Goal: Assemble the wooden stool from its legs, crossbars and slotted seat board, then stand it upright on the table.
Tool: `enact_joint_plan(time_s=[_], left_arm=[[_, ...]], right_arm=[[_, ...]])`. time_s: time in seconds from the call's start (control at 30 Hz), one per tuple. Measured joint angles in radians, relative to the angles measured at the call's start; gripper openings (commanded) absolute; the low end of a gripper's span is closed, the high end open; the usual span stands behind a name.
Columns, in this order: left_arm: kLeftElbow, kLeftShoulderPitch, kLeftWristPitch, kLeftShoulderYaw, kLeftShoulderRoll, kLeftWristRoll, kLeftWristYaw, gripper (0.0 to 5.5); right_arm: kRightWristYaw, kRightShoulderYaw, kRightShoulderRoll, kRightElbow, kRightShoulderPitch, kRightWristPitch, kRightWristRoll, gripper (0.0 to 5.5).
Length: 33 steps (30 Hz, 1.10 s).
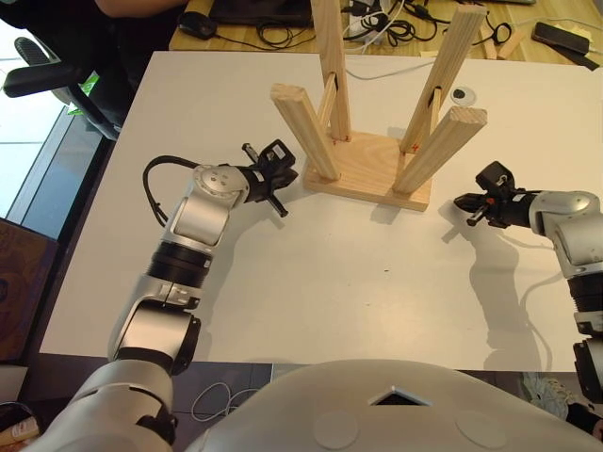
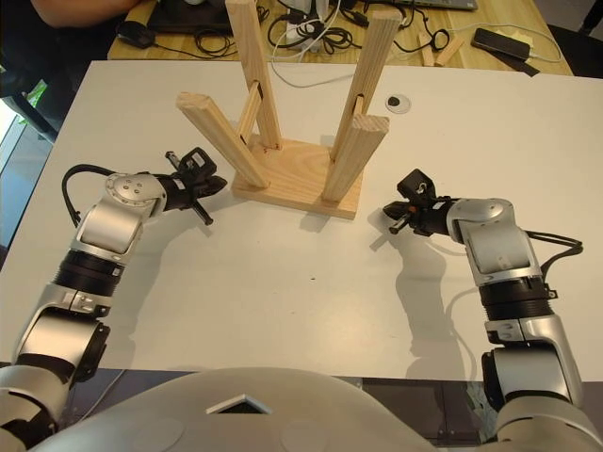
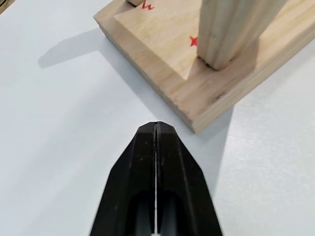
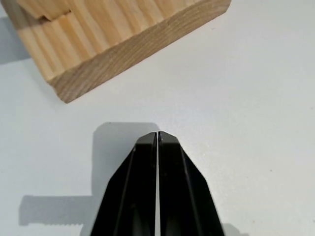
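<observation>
Four legs [image 1: 306, 132] up | seat board [image 1: 363, 168] flat on white table [image 1: 330, 278] | cables [image 1: 382, 26] behind

white table [image 1: 311, 282] | round white disc with a black centre [image 1: 462, 94] near its far edge | behind: cables [image 1: 382, 24], mouse [image 1: 198, 25], phone [image 1: 561, 38]

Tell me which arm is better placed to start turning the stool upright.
Left, probably: the left gripper, shut, sits closer to the seat board, beside a leg; the right gripper, also shut, is farther off.
</observation>
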Motion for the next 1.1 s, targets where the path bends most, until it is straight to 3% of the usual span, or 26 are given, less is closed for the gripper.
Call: enact_joint_plan(time_s=[0.67, 1.1], left_arm=[[0.0, 0.004, -0.014, -0.056, -0.009, 0.045, -0.073, 0.0], [0.0, 0.011, -0.02, -0.041, -0.014, 0.038, -0.094, 0.0]], right_arm=[[0.04, 0.074, 0.068, 0.049, -0.091, 0.035, -0.029, 0.07], [0.064, 0.042, 0.101, 0.101, -0.133, 0.115, -0.006, 0.07]])
